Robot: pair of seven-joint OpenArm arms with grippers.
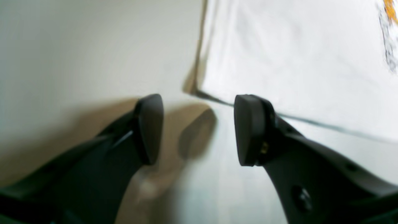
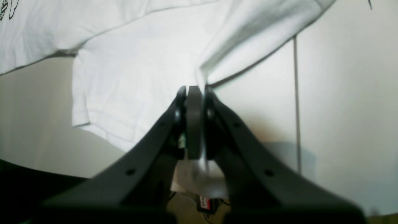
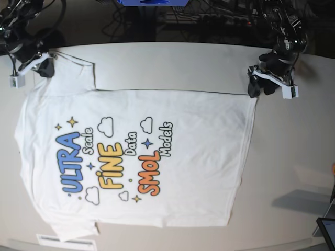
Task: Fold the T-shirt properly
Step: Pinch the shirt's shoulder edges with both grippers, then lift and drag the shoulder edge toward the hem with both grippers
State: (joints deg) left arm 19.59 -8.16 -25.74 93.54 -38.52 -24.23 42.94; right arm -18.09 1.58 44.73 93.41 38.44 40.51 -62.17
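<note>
The T-shirt (image 3: 136, 157) lies spread flat on the table with its blue, yellow and orange print facing up. My right gripper (image 3: 44, 67) is at the far left corner of the base view, shut on a fold of the shirt's white cloth (image 2: 217, 56), which rises into the jaws of the gripper (image 2: 195, 93). My left gripper (image 3: 260, 86) stands at the far right, just beyond the shirt's hem corner (image 1: 199, 90). It is open (image 1: 199, 130) and holds nothing; the corner lies on the table past its fingertips (image 1: 248, 130).
The pale table (image 3: 293, 157) extends bare to the right of the shirt. A dark screen edge (image 3: 327, 227) shows at the lower right corner and a white label strip (image 3: 65, 241) at the front left edge. Cables and dark gear (image 3: 209, 15) sit behind the table.
</note>
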